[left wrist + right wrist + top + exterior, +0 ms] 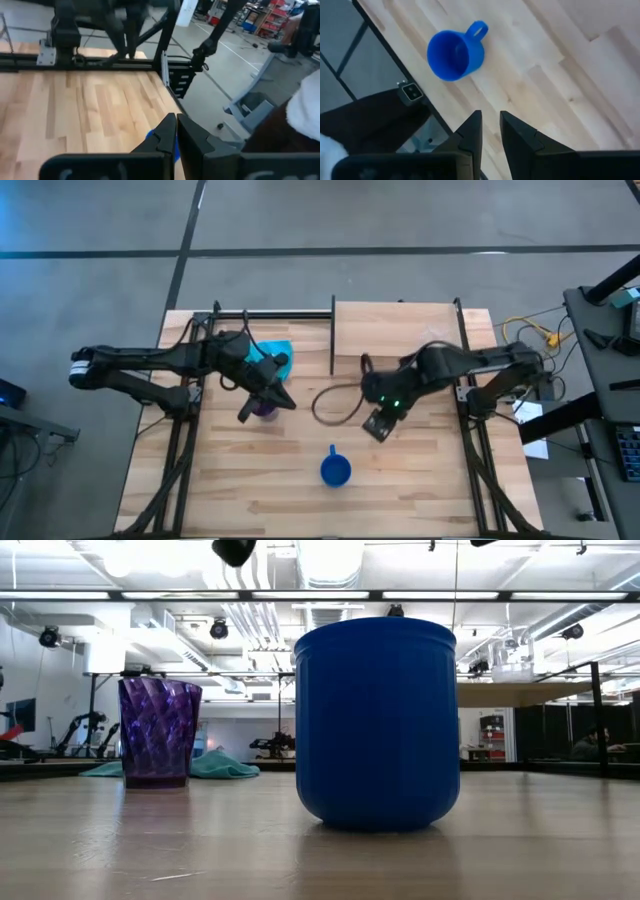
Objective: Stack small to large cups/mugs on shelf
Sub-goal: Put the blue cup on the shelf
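Note:
The blue mug [335,470] stands upright on its base on the tabletop near the front edge, and fills the middle of the low view [378,725]. In the right wrist view its handle [479,30] shows. The purple ribbed tumbler [264,411] stands upright on the table at mid-left [159,730]. The light-wood shelf [395,330] is at the far right. My left gripper [283,402] hangs shut above the tumbler, apart from it [176,131]. My right gripper [377,428] hovers above the table, on the far right side of the mug, narrowly open and holding nothing [491,125].
A teal cloth [278,350] lies behind the tumbler on the far left part of the table. A brown cable loop [338,402] hangs from the right arm over the table's middle. Black frame posts [332,335] edge the shelf. Bare tabletop [230,480] lies left of the mug.

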{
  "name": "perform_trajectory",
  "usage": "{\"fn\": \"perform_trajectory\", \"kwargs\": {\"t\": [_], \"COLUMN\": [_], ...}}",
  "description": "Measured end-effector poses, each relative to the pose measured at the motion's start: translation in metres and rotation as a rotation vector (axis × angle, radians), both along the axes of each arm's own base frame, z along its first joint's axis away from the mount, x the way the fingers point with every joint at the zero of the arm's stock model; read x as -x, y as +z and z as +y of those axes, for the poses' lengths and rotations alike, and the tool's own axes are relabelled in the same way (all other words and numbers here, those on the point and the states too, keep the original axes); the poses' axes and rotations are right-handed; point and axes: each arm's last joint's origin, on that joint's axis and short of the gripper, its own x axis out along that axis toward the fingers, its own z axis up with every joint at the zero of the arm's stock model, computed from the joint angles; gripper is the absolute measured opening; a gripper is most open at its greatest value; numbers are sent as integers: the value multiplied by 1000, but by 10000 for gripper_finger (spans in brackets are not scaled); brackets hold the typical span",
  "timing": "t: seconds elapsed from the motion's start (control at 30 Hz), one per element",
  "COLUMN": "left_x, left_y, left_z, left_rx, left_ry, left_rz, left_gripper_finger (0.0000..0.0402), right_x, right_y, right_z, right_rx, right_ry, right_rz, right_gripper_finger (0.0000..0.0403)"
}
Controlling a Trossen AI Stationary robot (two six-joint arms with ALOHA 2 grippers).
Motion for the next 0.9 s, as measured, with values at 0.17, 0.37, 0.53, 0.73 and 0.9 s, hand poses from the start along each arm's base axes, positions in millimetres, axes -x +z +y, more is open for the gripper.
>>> {"fn": "perform_trajectory", "kwargs": {"t": [0.17,0.37,0.53,0.73,0.9], "left_x": [-3,-2,-9,-33,-49], "left_y": [9,2,-23,-49,-69], "left_z": [-9,-23,-31,-32,-34], "left_rx": [16,-19,-77,-74,-102], "left_ry": [-15,-84,-133,-131,-147], "left_rz": [-10,7,96,189,238], "left_gripper_finger": [0,0,0,0,0], "right_x": [-12,-13,-12,-13,-11], "right_y": [-13,-21,-15,-1,5], "right_z": [26,50,60,61,59], "right_rx": [-15,-32,-76,-94,-97], "right_ry": [31,50,15,-71,-143], "right_rz": [4,19,-25,-153,-180], "right_gripper_finger": [63,63,63,63,63]}}
